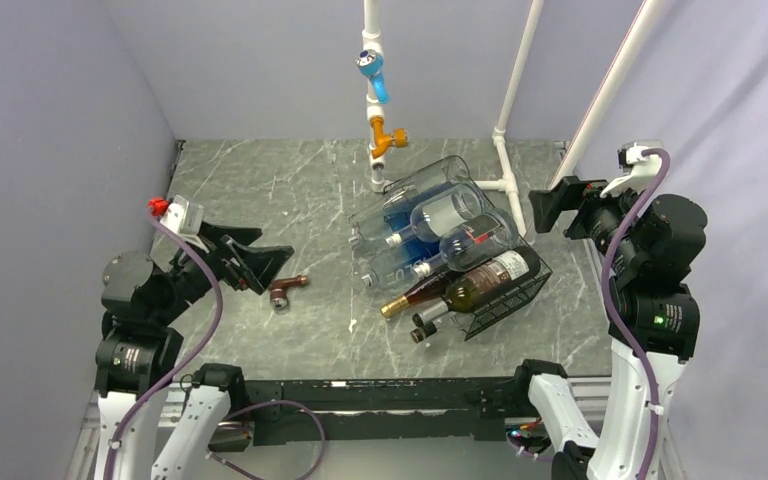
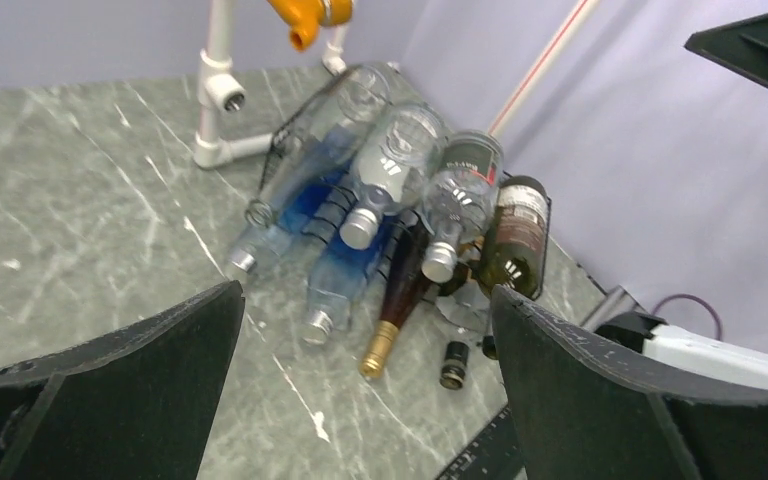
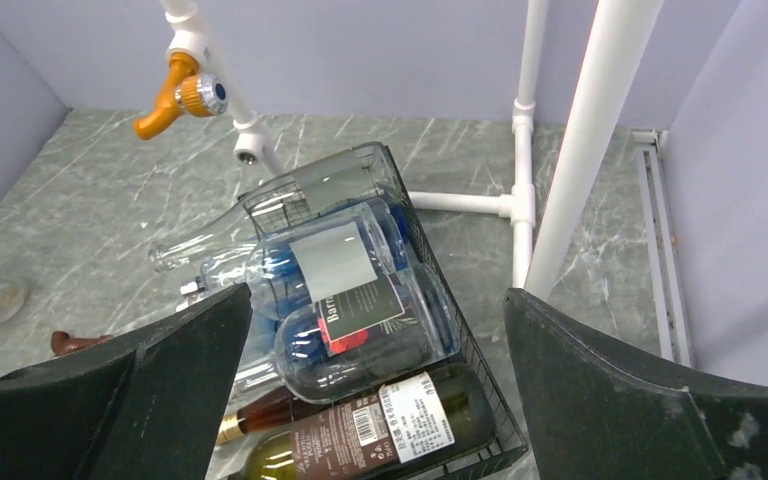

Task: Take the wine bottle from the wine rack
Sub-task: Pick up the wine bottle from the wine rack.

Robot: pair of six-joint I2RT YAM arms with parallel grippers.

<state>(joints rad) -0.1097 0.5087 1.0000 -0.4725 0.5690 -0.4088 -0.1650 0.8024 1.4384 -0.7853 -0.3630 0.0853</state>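
Observation:
The black wire-mesh wine rack [image 1: 508, 300] stands right of centre, with several bottles lying in it, necks pointing left. A dark green wine bottle [image 1: 485, 280] with a brown and white label lies lowest at the front. A brown bottle with a gold cap [image 1: 415, 295] lies beside it, and clear and blue-tinted bottles [image 1: 440, 215] are stacked above. The right wrist view shows the rack [image 3: 495, 420] and the green bottle [image 3: 390, 425]. My left gripper [image 1: 260, 258] is open and empty, well left of the rack. My right gripper [image 1: 552, 208] is open and empty, above the rack's right end.
A white pipe frame [image 1: 505, 120] with a blue valve [image 1: 372, 70] and an orange valve [image 1: 385, 138] stands behind the rack. A small brown fitting [image 1: 287, 290] lies on the marble table by the left gripper. Grey walls close both sides.

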